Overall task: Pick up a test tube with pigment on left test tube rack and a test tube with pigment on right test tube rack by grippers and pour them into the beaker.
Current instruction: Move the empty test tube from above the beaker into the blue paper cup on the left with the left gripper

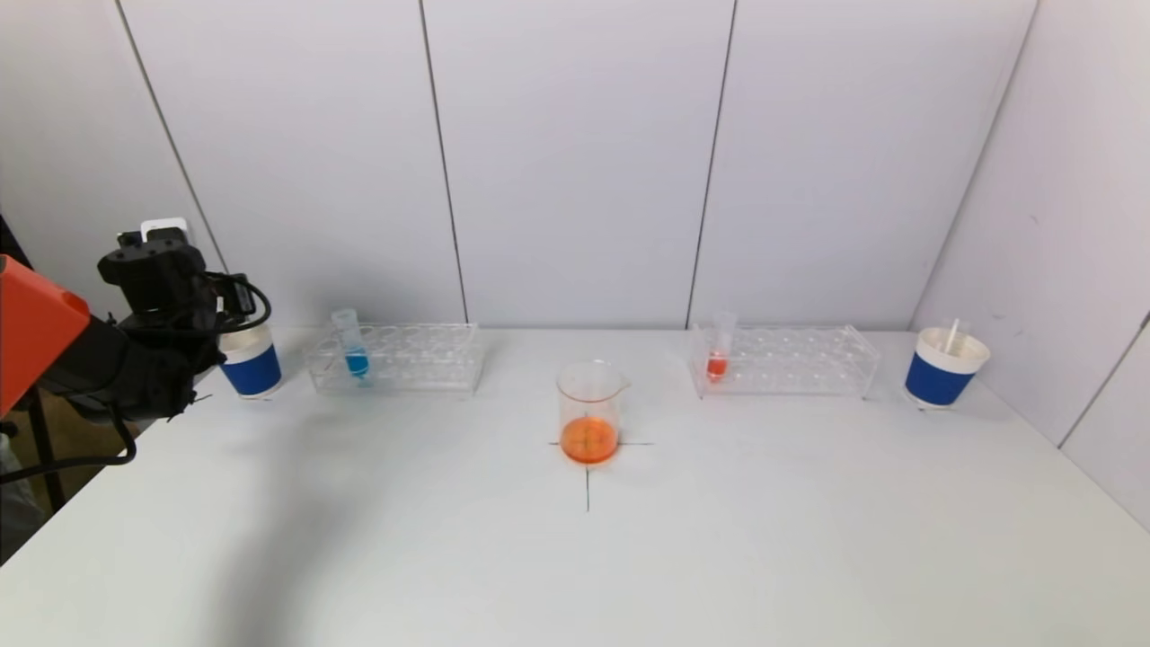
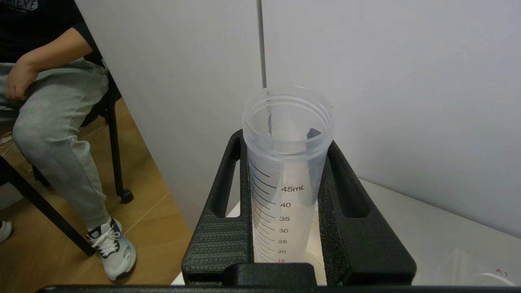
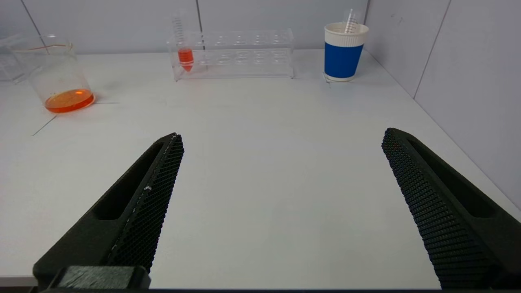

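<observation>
Clear empty tube (image 2: 287,175) clamped in left gripper (image 2: 285,195) | right gripper (image 3: 281,138) wide

place: lab bench | evidence: clear test tube racks (image 1: 395,359), glass beaker (image 1: 590,413), white partition walls (image 1: 575,162)

- The right end effector (image 3: 283,142) hangs over the white bench (image 3: 264,171) with its two black fingers (image 3: 150,199) spread wide apart, holding nothing.
- Far off stands a clear rack (image 3: 240,55) with one tube of red liquid (image 3: 185,55) at its end.
- A blue and white cup (image 3: 344,53) stands beside the rack.
- A glass beaker (image 3: 57,77) holds a little orange liquid.
</observation>
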Controlling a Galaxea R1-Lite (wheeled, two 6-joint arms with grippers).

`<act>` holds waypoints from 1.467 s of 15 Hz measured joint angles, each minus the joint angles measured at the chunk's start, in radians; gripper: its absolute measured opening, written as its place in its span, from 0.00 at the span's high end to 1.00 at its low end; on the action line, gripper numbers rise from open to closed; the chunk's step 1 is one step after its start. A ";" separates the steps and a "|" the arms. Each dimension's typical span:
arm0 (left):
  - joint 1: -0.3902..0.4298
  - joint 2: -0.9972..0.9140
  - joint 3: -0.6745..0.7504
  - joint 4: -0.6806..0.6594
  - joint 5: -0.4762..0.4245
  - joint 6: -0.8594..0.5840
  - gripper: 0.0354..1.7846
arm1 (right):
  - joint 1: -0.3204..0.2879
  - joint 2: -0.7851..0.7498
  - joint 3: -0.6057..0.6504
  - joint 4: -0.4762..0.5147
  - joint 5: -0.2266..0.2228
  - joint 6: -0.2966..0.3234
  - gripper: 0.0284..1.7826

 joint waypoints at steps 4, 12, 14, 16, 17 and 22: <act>0.001 0.037 0.002 -0.025 0.000 0.000 0.76 | 0.000 0.000 0.000 0.000 0.000 0.000 0.01; 0.001 0.064 0.012 -0.051 0.000 0.002 0.76 | 0.000 0.000 0.000 0.000 0.000 0.000 0.01; 0.001 0.066 0.013 -0.052 0.000 0.002 0.76 | 0.000 0.000 0.000 0.000 0.000 0.000 0.01; 0.001 0.068 0.013 -0.052 0.000 0.002 0.76 | 0.000 0.000 0.000 -0.001 0.000 0.000 0.01; 0.001 0.068 0.013 -0.052 0.000 0.002 0.76 | 0.000 0.000 0.000 -0.001 0.000 0.000 0.01; 0.001 0.069 0.017 -0.052 0.000 0.001 0.76 | 0.000 0.000 0.000 0.000 0.000 0.000 0.01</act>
